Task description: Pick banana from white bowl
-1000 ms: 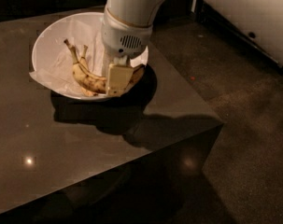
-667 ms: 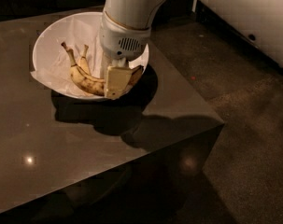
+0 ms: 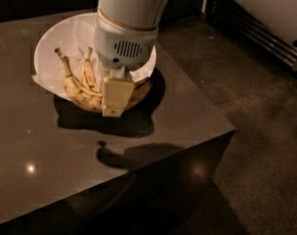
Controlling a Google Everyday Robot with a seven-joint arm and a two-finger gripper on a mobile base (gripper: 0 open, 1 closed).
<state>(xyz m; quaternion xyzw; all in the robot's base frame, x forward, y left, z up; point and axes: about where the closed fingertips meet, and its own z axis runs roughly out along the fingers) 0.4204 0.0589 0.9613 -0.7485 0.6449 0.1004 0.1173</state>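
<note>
The white bowl (image 3: 50, 43), lined with crumpled white paper, sits at the far left of a dark table. The long curved speckled banana (image 3: 78, 95) arcs along the bowl's near side, with its stem up at the left and its right end past my gripper. My gripper (image 3: 114, 107) hangs at a slight tilt over the bowl's near right part. It is shut on the banana's middle, and its cream near finger (image 3: 116, 94) covers that part. The far finger is hidden. A shorter, straighter banana (image 3: 89, 73) lies in the bowl just behind.
The dark glossy table (image 3: 153, 126) has its near right corner well right of the middle of the view. To the right is dark floor (image 3: 256, 92), and a white appliance with a grille (image 3: 265, 28) stands at the top right. The arm's shadow falls on the tabletop in front of the bowl.
My gripper has shifted slightly toward the near side of the bowl. The curved banana has shifted with it, and its stem is now further left.
</note>
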